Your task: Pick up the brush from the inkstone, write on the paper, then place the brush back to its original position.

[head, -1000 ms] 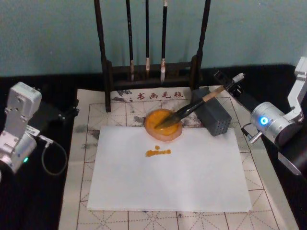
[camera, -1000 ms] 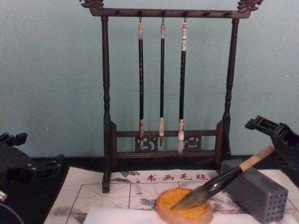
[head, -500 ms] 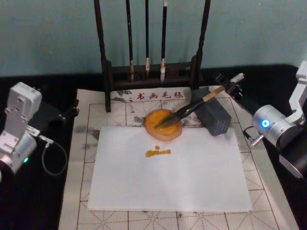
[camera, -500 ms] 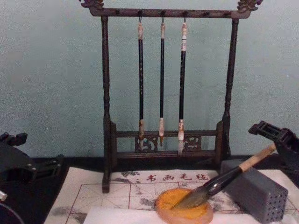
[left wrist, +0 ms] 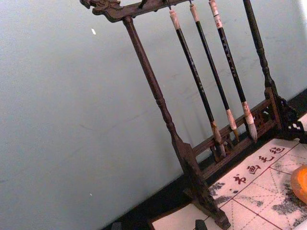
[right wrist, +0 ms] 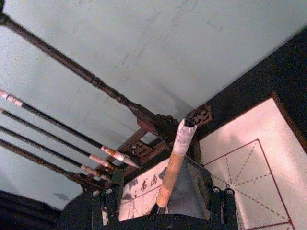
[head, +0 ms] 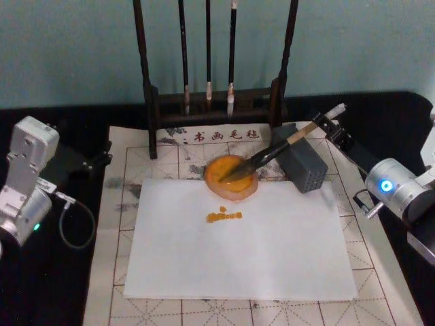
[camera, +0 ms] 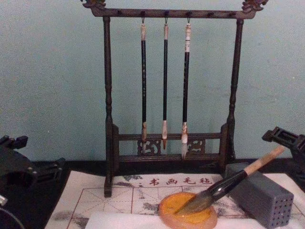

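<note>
- White paper sheet is carrying an orange stroke: writing looks done.
- Tan-handled, dark-tufted brush is lying back in the round amber inkstone, propped on the grey holed block.
- Right gripper, jaws released, is backing away from the handle end; left gripper is parked, open and empty.

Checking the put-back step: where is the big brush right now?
In the head view, the brush lies right of centre, bristles in the inkstone, handle propped on the grey block, just before the right gripper.
</note>
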Tool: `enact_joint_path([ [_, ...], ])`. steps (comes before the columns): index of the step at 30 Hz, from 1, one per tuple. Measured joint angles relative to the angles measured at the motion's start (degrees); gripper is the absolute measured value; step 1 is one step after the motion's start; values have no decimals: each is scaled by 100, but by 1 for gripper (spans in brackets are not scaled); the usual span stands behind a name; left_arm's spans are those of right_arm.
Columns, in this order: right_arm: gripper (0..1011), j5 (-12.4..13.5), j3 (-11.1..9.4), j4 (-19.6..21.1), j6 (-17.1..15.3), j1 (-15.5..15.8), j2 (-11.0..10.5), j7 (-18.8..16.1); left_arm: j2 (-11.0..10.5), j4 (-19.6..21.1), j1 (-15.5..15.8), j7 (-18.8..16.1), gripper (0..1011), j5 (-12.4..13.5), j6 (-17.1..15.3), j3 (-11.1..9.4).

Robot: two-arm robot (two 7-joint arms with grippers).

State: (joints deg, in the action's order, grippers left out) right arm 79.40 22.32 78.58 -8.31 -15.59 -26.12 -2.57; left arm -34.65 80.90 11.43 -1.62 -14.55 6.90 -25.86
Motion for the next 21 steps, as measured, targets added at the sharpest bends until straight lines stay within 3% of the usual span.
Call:
enact_joint_path([
  [6, 1000, -339, 153, 407, 140, 207, -246, 83, 0, 0, 0, 0, 1001, 0, 0, 0],
  [11, 1000, -861, 284, 682, 333, 343, -399, 100, 0, 0, 0, 0, 1001, 0, 0, 0],
  [16, 1000, -2075, 634, 827, 738, 340, -574, 232, 0, 0, 0, 0, 1001, 0, 0, 0],
  [17, 1000, -2075, 634, 827, 738, 340, -574, 232, 0, 0, 0, 0, 1001, 0, 0, 0],
  [19, 1000, -2547, 801, 867, 801, 304, -666, 271, 0, 0, 0, 0, 1001, 0, 0, 0],
  [21, 1000, -2752, 871, 884, 802, 287, -716, 286, 0, 0, 0, 0, 1001, 0, 0, 0],
])
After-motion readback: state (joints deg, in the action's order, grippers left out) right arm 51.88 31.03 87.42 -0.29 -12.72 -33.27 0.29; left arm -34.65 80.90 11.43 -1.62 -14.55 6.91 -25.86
